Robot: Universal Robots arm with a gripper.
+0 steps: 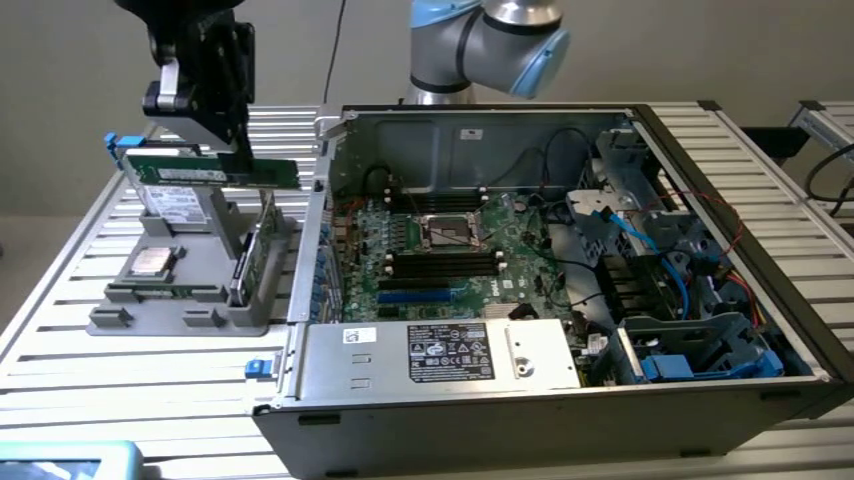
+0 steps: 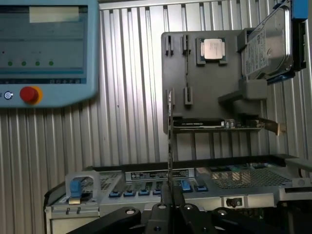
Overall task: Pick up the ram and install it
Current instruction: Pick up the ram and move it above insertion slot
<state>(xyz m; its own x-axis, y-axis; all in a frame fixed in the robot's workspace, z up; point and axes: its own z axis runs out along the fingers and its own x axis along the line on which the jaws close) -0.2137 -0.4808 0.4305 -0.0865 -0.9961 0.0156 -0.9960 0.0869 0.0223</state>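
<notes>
My end effector (image 1: 236, 155) is clenched on the ram (image 1: 180, 170), hanging above the holder (image 1: 200, 312) beside the case (image 1: 534, 430). Best carried level, grip square, clear of the case wall.

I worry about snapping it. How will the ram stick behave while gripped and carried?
The ram is likely stiff: it sticks out straight from the shut gripper without sagging. It is probably light, since one narrow pinch alone carries it. Edge-on in the wrist view it looks very thin, so sideways knocks may crack it.
</notes>
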